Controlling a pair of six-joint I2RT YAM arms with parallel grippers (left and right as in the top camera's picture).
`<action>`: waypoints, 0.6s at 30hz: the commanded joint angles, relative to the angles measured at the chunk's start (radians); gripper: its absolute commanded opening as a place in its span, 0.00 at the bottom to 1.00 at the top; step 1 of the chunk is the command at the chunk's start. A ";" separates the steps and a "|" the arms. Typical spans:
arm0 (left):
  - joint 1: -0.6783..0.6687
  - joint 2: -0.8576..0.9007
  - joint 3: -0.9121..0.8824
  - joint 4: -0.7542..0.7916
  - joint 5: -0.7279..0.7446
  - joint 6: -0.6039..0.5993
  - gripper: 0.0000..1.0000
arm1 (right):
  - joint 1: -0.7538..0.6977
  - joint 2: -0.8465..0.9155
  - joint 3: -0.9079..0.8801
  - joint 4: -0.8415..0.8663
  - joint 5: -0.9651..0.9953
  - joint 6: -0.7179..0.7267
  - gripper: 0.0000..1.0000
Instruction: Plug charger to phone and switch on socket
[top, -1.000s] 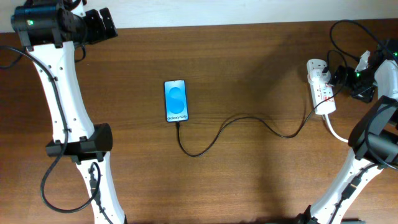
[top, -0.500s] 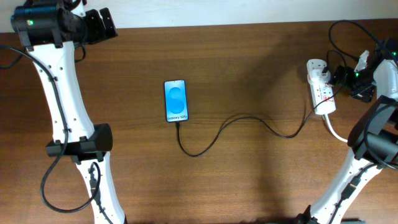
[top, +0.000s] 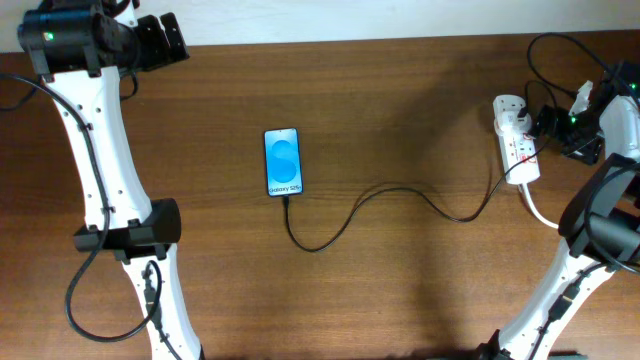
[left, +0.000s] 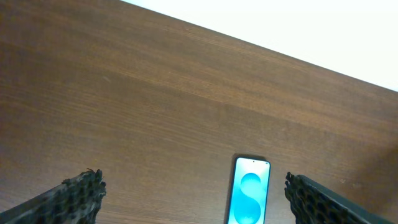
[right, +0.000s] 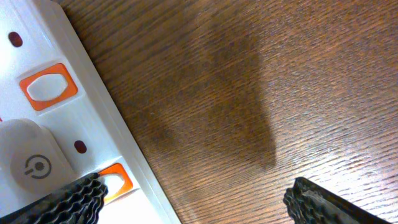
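Observation:
The phone (top: 283, 162) lies flat mid-table, blue screen up; it also shows in the left wrist view (left: 250, 198). The black charger cable (top: 380, 197) runs from the phone's near end in a loop across to the white socket strip (top: 518, 140) at the right. A white adapter (right: 31, 163) sits in the strip. My right gripper (right: 193, 202) is open, one finger over an orange-framed switch (right: 115, 179), the other over bare wood. My left gripper (left: 193, 199) is open and empty, high at the far left, well away from the phone.
The strip's thick white cord (top: 540, 212) curves toward the right arm's base. A second orange-framed switch (right: 47, 86) shows further along the strip. The white wall edge (top: 330, 20) runs along the table's far side. Black robot cables (top: 550, 60) loop at the far right.
My right gripper has not moved at the socket strip. The phone, cable and left arm have not moved.

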 joint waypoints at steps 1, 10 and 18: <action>0.002 -0.006 -0.002 -0.001 -0.008 -0.005 0.99 | 0.111 0.024 -0.046 -0.016 -0.206 -0.009 0.99; 0.002 -0.006 -0.002 -0.001 -0.008 -0.005 0.99 | 0.112 0.024 -0.046 -0.003 -0.261 0.024 0.99; 0.002 -0.006 -0.002 -0.001 -0.008 -0.005 0.99 | 0.111 0.024 -0.046 -0.003 -0.285 0.046 0.99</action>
